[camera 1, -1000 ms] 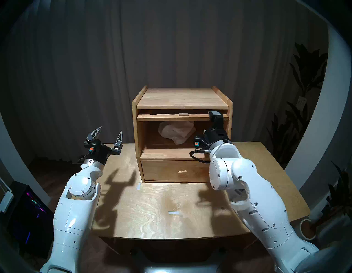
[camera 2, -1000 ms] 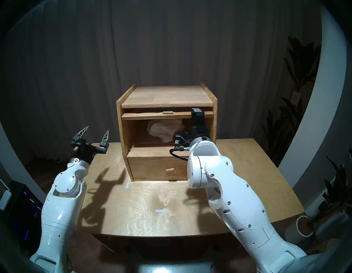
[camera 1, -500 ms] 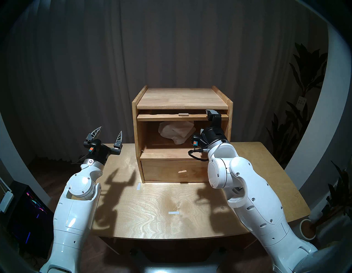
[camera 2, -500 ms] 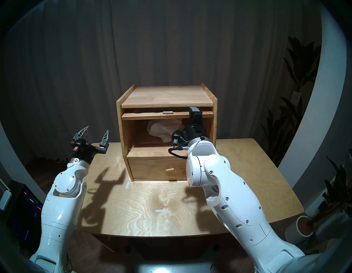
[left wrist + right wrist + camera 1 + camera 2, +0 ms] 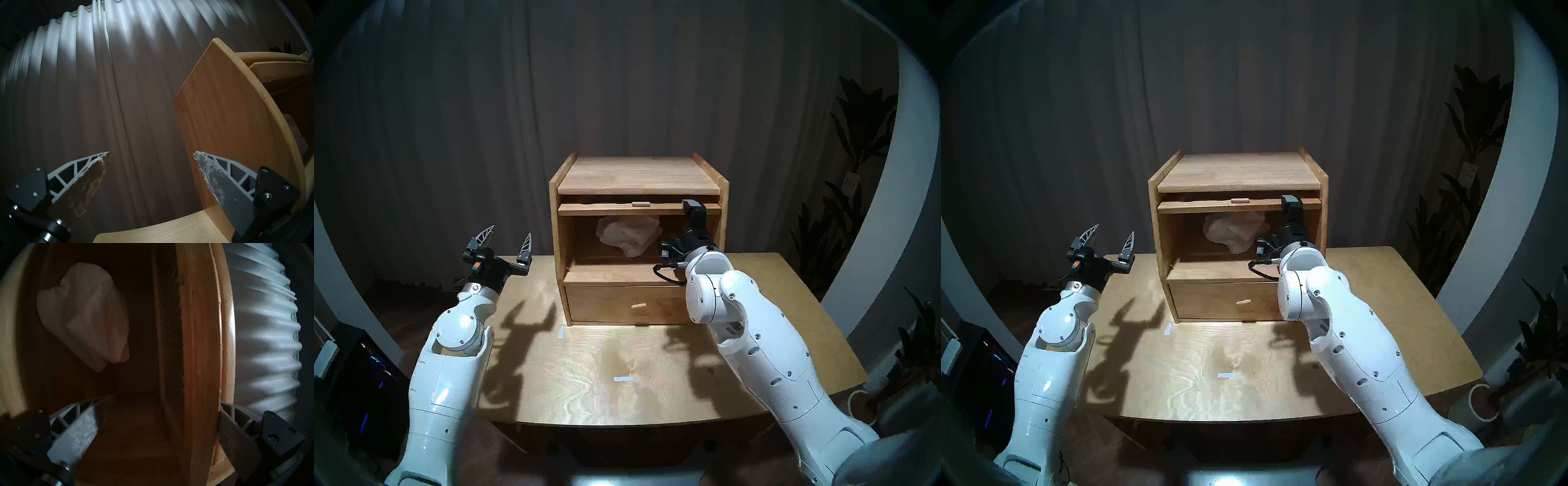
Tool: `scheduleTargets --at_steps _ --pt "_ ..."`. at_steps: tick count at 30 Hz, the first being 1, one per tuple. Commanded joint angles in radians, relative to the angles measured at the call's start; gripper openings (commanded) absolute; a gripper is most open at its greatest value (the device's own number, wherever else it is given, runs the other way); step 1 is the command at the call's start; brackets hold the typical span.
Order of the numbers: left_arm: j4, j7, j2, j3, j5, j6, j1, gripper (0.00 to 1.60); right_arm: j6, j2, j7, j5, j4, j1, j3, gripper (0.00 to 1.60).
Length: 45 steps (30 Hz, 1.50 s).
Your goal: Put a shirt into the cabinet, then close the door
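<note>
A white shirt is seen bundled at the back of the open compartment of a wooden cabinet, which is set at the bench's far edge. That part appears done. The door is raised flat under the top, not yet closed. Its right end is straddled by the right gripper, fingers apart. The left gripper is held spread and empty above the far left corner.

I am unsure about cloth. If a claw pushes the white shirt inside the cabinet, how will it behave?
The shirt lies as a crumpled, folded bundle, so it will probably bunch and fold rather than slide as one piece. It looks light, so a push should move it easily. It is unlikely to roll or break.
</note>
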Motion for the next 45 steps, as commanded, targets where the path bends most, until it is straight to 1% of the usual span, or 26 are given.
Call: scheduleTargets --at_steps 1,5,10,11,12,13,14,15,16,21,32,42,45 --pt "-0.022 -0.003 0.002 0.002 -0.001 -0.006 -0.013 1.60 -0.022 -0.025 0.001 0.003 0.022 0.066 -0.009 1.60" --pt "-0.022 -0.003 0.002 0.002 -0.001 -0.006 -0.013 1.60 -0.032 -0.034 -0.004 0.006 0.045 0.087 -0.015 1.60" --pt "-0.022 -0.003 0.002 0.002 -0.001 -0.006 -0.012 1.60 -0.052 -0.032 0.005 0.016 0.063 0.111 -0.021 1.60" --pt "-0.022 -0.003 0.002 0.002 -0.001 -0.006 -0.012 1.60 -0.054 -0.031 0.005 0.018 0.063 0.112 -0.021 1.56" --pt "-0.022 -0.003 0.002 0.002 -0.001 -0.006 -0.012 1.60 -0.055 -0.030 0.005 0.020 0.062 0.113 -0.022 1.32" --pt "-0.022 -0.003 0.002 0.002 -0.001 -0.006 -0.012 1.60 -0.055 -0.029 0.007 0.020 0.060 0.113 -0.022 0.74" --pt "-0.022 -0.003 0.002 0.002 -0.001 -0.006 -0.012 1.60 -0.056 -0.026 0.014 0.023 0.056 0.112 -0.021 0.57" --pt "-0.023 -0.003 0.002 0.002 -0.001 -0.006 -0.012 1.60 -0.058 -0.020 0.024 0.026 0.050 0.112 -0.022 0.16" --pt "-0.023 -0.003 0.002 0.002 -0.001 -0.006 -0.012 1.60 -0.061 -0.014 0.036 0.029 0.044 0.109 -0.023 0.00" --pt "-0.023 -0.002 0.003 0.002 -0.001 -0.006 -0.012 1.60 -0.071 -0.016 0.032 0.040 0.036 0.101 -0.028 0.00" --pt "-0.023 -0.002 0.003 0.002 -0.001 -0.006 -0.012 1.60 -0.060 -0.003 0.033 0.046 -0.012 0.064 -0.024 0.00" --pt "-0.023 -0.002 0.003 0.002 -0.001 -0.006 -0.012 1.60 -0.044 0.004 0.042 0.047 -0.062 0.027 -0.023 0.00" --pt "-0.023 -0.002 0.003 0.002 -0.001 -0.006 -0.012 1.60 -0.025 0.004 0.045 0.045 -0.085 0.008 -0.019 0.00"
